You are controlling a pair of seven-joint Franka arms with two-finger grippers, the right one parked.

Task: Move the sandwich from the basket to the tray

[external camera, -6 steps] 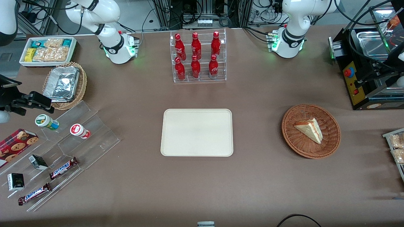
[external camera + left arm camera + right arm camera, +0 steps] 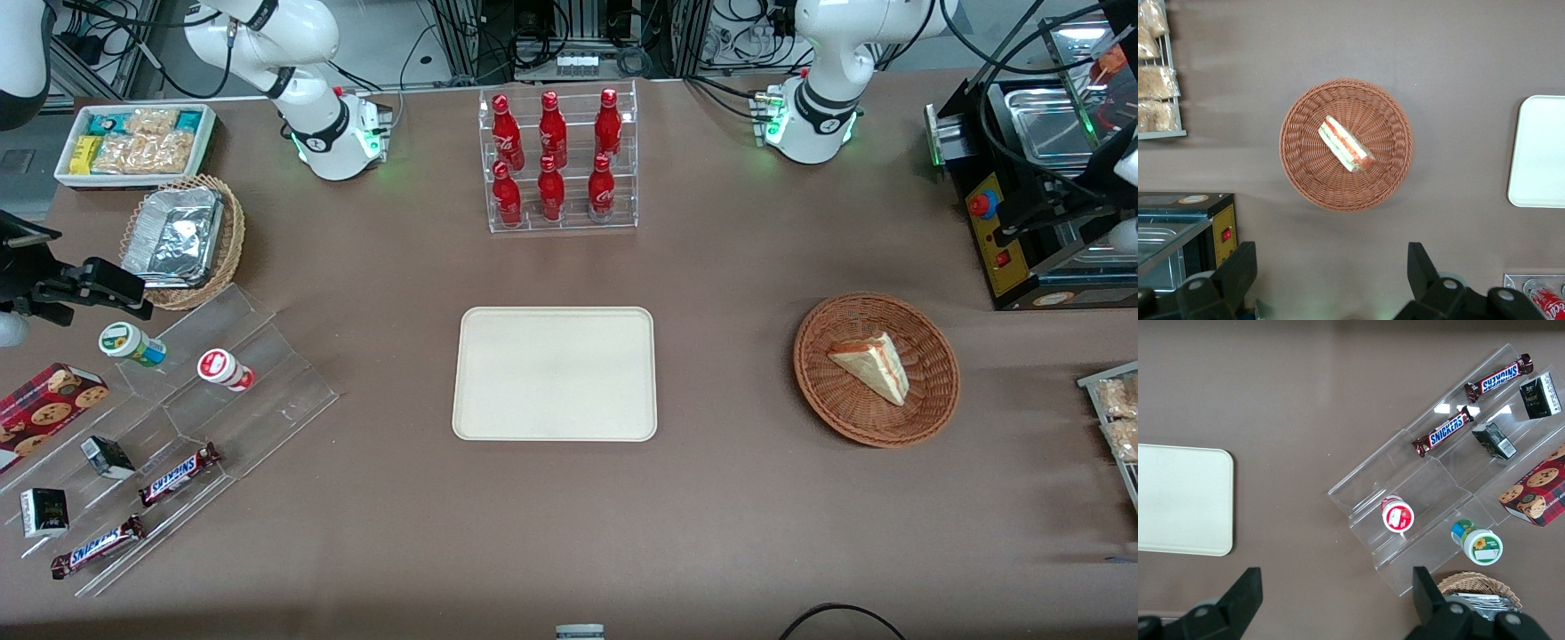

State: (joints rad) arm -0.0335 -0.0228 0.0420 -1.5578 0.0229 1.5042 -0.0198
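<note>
The sandwich (image 2: 873, 364) lies in the reddish-brown wicker basket (image 2: 836, 404), toward the working arm's end of the table. The cream tray (image 2: 556, 373) lies flat at the table's middle, with nothing on it. My left gripper (image 2: 1031, 222) hangs high above the table beside the basket, farther from the front camera than it. In the left wrist view the gripper (image 2: 1330, 253) is open and holds nothing; the basket (image 2: 1305, 167), the sandwich (image 2: 1346, 145) and the tray (image 2: 1541, 153) are only in view. The tray also shows in the right wrist view (image 2: 1181, 500).
A black machine with a yellow panel (image 2: 989, 213) stands close to the gripper. A wire rack of snack packets (image 2: 1116, 413) is beside the basket. A clear rack of red bottles (image 2: 558, 160) stands farther back than the tray. An acrylic stepped shelf (image 2: 178, 400) is toward the parked arm's end.
The left arm's dark wrist parts have shifted slightly at the working arm's end of the front view. The sandwich, basket and tray have not moved.
</note>
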